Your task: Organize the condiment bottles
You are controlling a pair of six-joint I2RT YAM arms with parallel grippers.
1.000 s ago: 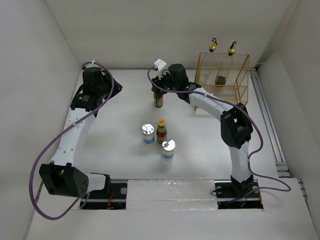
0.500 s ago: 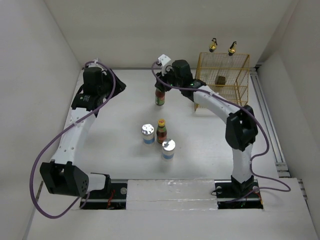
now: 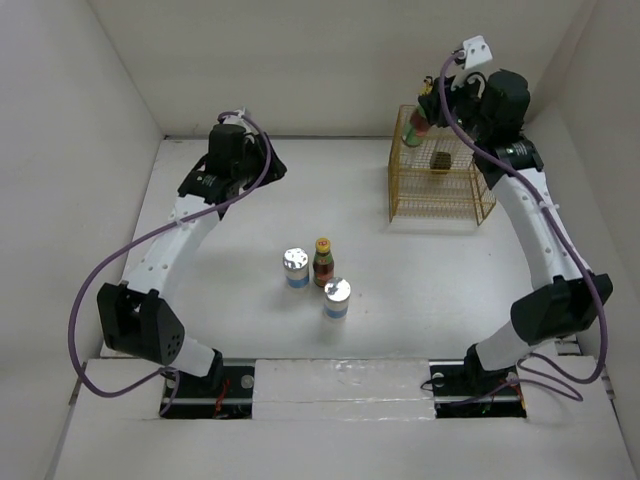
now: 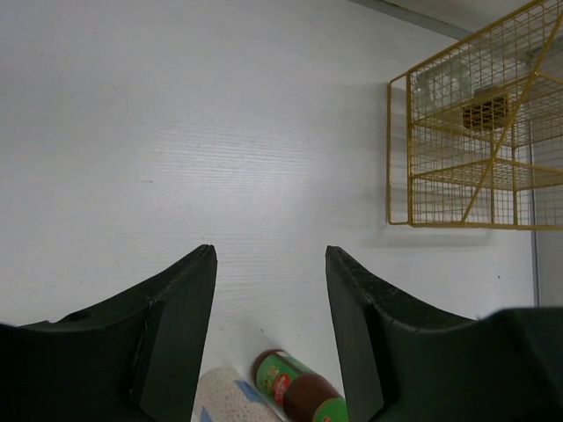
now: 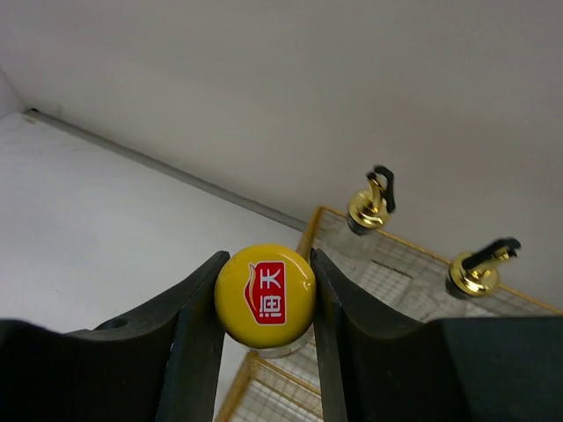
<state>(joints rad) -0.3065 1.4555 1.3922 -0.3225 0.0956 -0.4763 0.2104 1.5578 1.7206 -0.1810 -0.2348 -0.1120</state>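
White table [image 3: 230, 250], white walls; yellow wire rack [image 3: 440, 185] far right, right gripper [image 3: 428, 112] grasping a sauce bottle [image 3: 419, 128] above it; two jars [image 3: 296, 266] and a second sauce bottle [image 3: 323, 262] mid-table. Left wrist: left gripper [image 4: 268, 255] spread, empty. Right wrist: two gold-topped glass bottles [image 5: 374, 204] at the rack's far edge.

Open table [image 3: 400, 290] lies all round the three clustered bottles [image 3: 322, 262]; the yellow wire rack [image 3: 440, 190] blocks the far-right corner.

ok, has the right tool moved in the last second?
Yes. The right tool, gripping a sauce bottle, went right to the yellow wire rack, over its far-left corner.
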